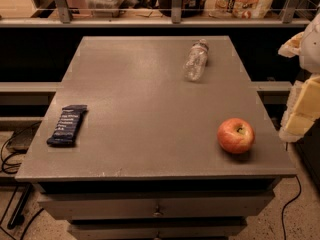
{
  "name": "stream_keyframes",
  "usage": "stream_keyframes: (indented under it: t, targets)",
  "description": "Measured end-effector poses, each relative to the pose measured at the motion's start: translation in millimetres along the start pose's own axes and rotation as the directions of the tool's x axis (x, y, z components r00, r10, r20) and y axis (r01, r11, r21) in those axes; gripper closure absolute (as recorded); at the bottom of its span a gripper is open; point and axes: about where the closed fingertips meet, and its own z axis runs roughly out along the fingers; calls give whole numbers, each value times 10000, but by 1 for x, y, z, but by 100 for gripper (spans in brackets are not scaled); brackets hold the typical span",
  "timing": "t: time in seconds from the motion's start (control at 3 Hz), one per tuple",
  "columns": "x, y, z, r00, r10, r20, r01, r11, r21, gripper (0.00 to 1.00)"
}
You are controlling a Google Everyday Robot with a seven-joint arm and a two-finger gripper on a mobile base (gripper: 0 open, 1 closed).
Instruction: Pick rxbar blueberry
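The rxbar blueberry point(67, 125) is a flat dark navy bar with lines of small white text. It lies flat near the left edge of the grey table point(145, 114), its long side running front to back. My gripper point(304, 101) shows as white and pale yellow parts at the right edge of the view, just past the table's right side. It is far from the bar, with the whole table width between them, and holds nothing that I can see.
A red-yellow apple point(235, 135) sits at the front right of the table. A clear plastic bottle point(195, 60) lies on its side at the back right. A railing and shelf with goods point(240, 1) run behind. Cables point(10, 159) lie on the floor at the left.
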Motion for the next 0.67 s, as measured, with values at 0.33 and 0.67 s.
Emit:
stream_keyframes:
  t: [0.33,0.67]
  targets:
    - [-2,0,0,9999,-48,92,48,10000,-16,0]
    - [-20,2,1,9940,-496,970,515,9985,-170,0]
